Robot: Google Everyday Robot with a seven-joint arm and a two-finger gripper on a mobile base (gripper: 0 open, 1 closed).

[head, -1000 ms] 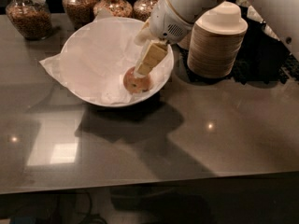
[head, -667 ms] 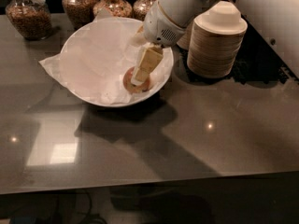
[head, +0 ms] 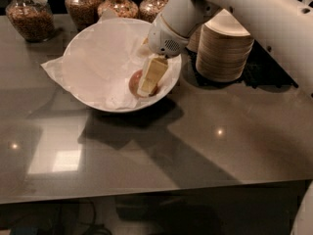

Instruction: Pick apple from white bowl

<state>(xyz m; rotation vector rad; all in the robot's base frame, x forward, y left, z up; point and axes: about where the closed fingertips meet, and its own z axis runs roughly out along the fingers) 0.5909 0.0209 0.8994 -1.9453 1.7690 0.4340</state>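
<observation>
1. The white arm (head: 264, 13) comes in from the upper right edge and rises to the left, then bends down-left at the wrist.
2. It ends in a rounded wrist housing (head: 173, 23) with a small vent grille on its lower face, poised over the right side of the white bowl (head: 117, 107).
3. The gripper (head: 146, 87) hangs below the wrist housing, pale and tilted down-left, reaching inside the white bowl with its tip in front of the apple (head: 134, 82).
</observation>
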